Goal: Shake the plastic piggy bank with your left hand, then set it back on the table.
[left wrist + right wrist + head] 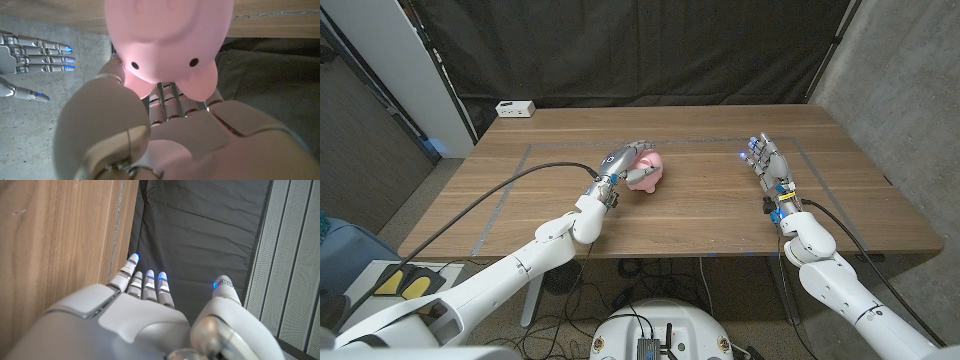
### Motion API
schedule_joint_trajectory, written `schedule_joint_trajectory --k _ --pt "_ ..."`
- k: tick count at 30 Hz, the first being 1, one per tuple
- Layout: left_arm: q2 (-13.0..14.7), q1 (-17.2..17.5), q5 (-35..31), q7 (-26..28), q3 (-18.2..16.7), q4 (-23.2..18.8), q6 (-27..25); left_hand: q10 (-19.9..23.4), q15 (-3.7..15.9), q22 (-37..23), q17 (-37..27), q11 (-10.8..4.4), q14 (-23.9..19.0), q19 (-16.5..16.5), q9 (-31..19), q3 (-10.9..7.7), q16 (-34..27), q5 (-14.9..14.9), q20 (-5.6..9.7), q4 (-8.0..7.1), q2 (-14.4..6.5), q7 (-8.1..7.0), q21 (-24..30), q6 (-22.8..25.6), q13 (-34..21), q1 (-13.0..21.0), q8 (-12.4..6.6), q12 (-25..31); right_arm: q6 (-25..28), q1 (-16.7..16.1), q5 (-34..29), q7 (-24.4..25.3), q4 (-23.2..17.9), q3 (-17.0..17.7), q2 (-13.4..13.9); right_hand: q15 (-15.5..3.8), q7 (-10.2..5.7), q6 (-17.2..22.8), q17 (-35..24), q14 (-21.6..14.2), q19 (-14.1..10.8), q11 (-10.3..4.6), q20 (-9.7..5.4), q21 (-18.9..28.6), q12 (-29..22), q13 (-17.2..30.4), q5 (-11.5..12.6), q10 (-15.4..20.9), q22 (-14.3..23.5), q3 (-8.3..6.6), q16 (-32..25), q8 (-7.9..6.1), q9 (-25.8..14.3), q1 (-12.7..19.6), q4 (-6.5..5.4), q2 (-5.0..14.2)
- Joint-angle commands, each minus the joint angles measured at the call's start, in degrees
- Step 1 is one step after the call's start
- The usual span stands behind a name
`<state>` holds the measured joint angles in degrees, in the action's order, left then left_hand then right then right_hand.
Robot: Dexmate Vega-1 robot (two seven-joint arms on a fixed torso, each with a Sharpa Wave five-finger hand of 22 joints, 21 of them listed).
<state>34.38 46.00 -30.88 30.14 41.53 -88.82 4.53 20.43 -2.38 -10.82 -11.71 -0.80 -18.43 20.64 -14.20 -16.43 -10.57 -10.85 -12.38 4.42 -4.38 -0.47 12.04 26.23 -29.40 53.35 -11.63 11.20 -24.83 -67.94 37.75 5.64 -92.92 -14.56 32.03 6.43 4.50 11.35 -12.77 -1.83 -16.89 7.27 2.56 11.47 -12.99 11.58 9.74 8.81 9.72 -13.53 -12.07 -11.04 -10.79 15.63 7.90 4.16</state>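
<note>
Two hands frame this moment, and yours to mind is the left hand (623, 166), reaching in from the near-left over the wooden table (700, 215). Its fingers are wrapped around the pink piggy bank (647, 171); in the left wrist view the thumb and fingers (167, 102) curl under and around the rounded body (170, 35), so the grip looks closed on it. Whether the pig rests on the table or is just lifted off it, you cannot tell from here; it sits near the table's middle, a little to the left.

Judge the pig as light, hollow and stiff, with a smooth, glossy shell that may slip when you shake. Keep your hold around the widest part of the belly, thumb opposite the fingers, rather than on the snout or ears. A firm wrap should do; squeezing hard is probably needless on a rigid shell.

Your right hand (767, 163) stands well apart on the right side, fingers extended and spread, holding nothing.

Farther back, a small white box (515, 109) lies at the table's far-left corner before the dark curtain (650, 50).
</note>
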Motion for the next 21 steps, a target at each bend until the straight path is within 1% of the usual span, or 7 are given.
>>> schedule_joint_trajectory --k 1,3,4,10,12,13,21 --pt "1.73 -0.75 0.27 -5.23 0.52 -1.82 -1.4 -2.74 -1.45 -0.23 0.06 1.13 2.9 -2.35 0.47 1.0 0.31 -0.41 -0.07 -0.89 0.61 0.49 -0.67 -3.17 0.78 -4.14 1.01 -0.37 0.05 -0.3 -0.12 0.33 -0.3 0.13 0.05 0.28 0.19 0.31 -0.2 -0.44 -0.49 0.24 0.07 -0.19 0.11 0.09 0.36 0.16 0.27 -0.04 0.16 0.01 -0.1 0.82 0.1 0.02" --pt "1.88 -0.75 0.8 -5.68 0.38 -1.94 -0.89 -3.8 -1.47 -0.25 0.21 1.05 3.77 -3.42 0.81 1.66 0.14 -0.24 -0.07 -1.22 0.93 0.2 -0.81 -4.51 1.3 -5.86 1.09 -0.28 0.08 -0.3 -0.21 0.43 -0.3 0.11 0.04 0.25 0.21 0.29 -0.2 -0.41 -0.5 0.24 0.05 -0.19 0.11 0.09 0.36 0.18 0.27 -0.05 0.17 0.01 -0.1 0.84 0.11 0.02" --pt "1.93 -0.7 0.97 -5.78 0.27 -2.07 -0.81 -4.55 -1.95 -0.26 0.22 1.48 4.37 -3.9 0.94 1.88 0.16 -0.2 -0.08 -1.47 0.86 0.6 -0.87 -5.42 1.51 -6.64 1.27 -0.38 0.05 -0.28 -0.2 0.39 -0.25 0.1 0.02 0.34 0.23 0.28 -0.19 -0.42 -0.49 0.22 0.07 -0.19 0.11 0.09 0.37 0.17 0.27 -0.06 0.17 0.02 -0.1 0.87 0.13 0.02" --pt "2.31 -0.27 1.7 -6.24 -0.52 -3.11 -0.88 -6.82 -2.31 -0.26 0.34 1.62 6.29 -5.83 1.41 2.6 0.24 -0.03 -0.08 -2.04 0.94 -0.55 -1.1 -8.66 2.32 -9.04 1.59 -0.5 0.07 -0.1 -0.26 0.41 -0.05 -0.02 -0.12 0.3 0.2 0.24 -0.18 -0.41 -0.51 0.15 0.09 -0.18 0.12 0.09 0.38 0.15 0.27 -0.08 0.18 0.03 -0.1 0.95 0.16 0.03" --pt "2.52 -0.1 2.09 -6.56 -0.83 -3.51 -0.83 -7.84 -2.53 -0.26 0.41 0.12 7.17 -6.81 1.67 2.88 0.22 0.02 -0.08 -2.19 1.0 -0.38 -1.15 -10.2 2.77 -10.06 1.59 -0.48 0.08 -0.04 -0.29 0.41 0.0 -0.05 -0.15 0.27 0.21 0.22 -0.18 -0.4 -0.5 0.12 0.1 -0.19 0.11 0.09 0.38 0.17 0.27 -0.09 0.19 0.04 -0.1 0.97 0.17 0.03" --pt "2.64 -0.01 2.2 -6.66 -0.98 -3.74 -0.83 -8.19 -2.65 -0.26 0.42 0.01 7.6 -7.15 1.75 2.98 0.28 0.04 -0.08 -2.26 1.01 -0.35 -1.18 -10.77 2.91 -10.41 1.63 -0.48 0.09 -0.01 -0.29 0.42 0.02 -0.07 -0.17 0.29 0.24 0.23 -0.18 -0.42 -0.51 0.15 0.08 -0.19 0.12 0.09 0.38 0.15 0.27 -0.09 0.18 0.04 -0.1 0.98 0.18 0.02" --pt "3.67 0.85 2.64 -7.77 -2.29 -6.36 -2.02 -11.22 -3.28 -0.2 0.5 0.67 10.76 -10.5 2.28 3.9 0.46 0.22 -0.06 -2.8 1.41 -0.61 -1.59 -12.74 3.97 -13.17 1.25 -0.57 0.26 0.31 -0.45 0.44 0.18 -0.29 -0.25 0.27 0.27 0.22 -0.17 -0.38 -0.47 0.1 0.12 -0.2 0.12 0.09 0.38 0.14 0.27 -0.08 0.2 0.04 -0.1 1.02 0.2 -0.01"
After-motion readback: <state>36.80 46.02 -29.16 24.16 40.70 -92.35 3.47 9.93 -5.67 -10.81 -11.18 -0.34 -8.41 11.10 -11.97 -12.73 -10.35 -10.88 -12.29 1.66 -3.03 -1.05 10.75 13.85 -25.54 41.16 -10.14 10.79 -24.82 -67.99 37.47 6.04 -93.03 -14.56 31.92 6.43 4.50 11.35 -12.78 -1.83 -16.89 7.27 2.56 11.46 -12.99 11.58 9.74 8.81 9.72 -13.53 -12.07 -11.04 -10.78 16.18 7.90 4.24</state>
